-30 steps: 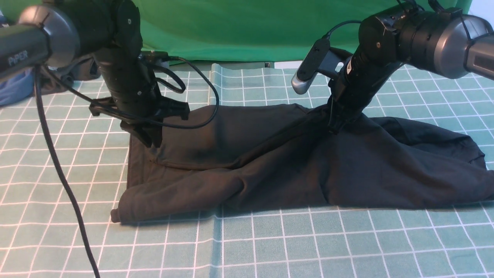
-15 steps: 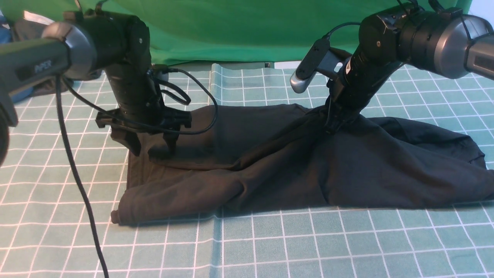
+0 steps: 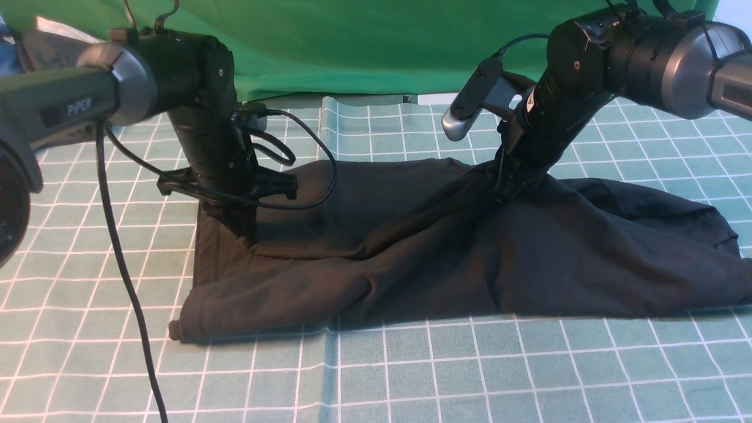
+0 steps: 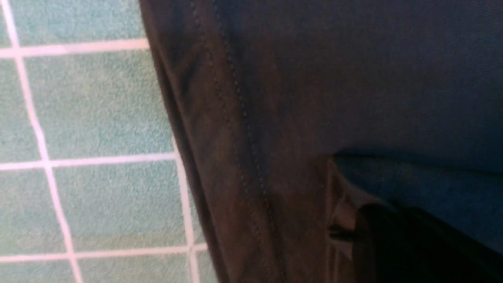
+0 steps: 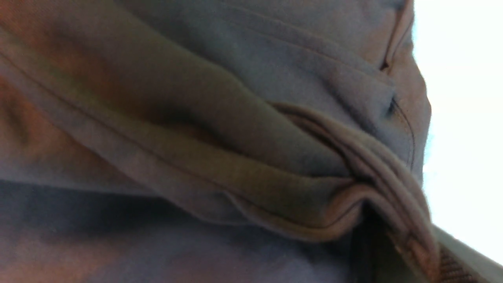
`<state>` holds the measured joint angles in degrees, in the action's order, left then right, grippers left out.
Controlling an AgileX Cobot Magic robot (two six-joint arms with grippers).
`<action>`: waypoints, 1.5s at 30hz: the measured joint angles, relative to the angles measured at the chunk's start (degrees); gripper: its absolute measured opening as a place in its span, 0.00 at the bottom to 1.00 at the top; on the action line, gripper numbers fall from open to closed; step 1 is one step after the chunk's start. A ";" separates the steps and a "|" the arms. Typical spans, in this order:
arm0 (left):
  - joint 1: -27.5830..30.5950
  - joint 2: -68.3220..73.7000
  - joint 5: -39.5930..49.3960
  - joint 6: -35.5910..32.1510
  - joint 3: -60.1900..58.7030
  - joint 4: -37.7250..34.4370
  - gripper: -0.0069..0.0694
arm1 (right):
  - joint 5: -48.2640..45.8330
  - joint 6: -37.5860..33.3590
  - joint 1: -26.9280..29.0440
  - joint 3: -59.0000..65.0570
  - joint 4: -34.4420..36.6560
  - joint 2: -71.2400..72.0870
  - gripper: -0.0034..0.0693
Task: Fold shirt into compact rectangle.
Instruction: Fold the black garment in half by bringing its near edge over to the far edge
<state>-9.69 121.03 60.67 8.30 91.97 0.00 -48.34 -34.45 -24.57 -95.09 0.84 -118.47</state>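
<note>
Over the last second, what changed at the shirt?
The left tool opened wide, shifted slightly rightward, then closed on the shirt, pinching its upper layer near the left edge. Unchanged: the right tool stays clamped on a raised bunch of cloth, and the shirt lies as before.

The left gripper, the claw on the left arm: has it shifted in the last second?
Yes. The left gripper has come down and a little to the right, further in from the left edge of the shirt, and its jaws have closed.
</note>
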 joint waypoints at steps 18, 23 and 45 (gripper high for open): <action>4.39 -13.45 0.65 1.99 3.46 4.25 0.10 | 3.94 -0.28 0.00 -0.27 1.06 2.61 0.11; 8.30 -12.91 -0.79 2.06 3.51 3.47 0.10 | 7.19 -0.30 0.00 -0.27 1.16 2.74 0.11; 11.25 -2.25 -4.27 -0.10 9.02 -3.60 0.10 | 25.53 0.79 0.00 -0.27 1.26 -5.23 0.40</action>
<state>1.56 118.78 56.40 8.20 101.00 -3.60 -22.80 -33.66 -24.57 -95.36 2.11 -123.70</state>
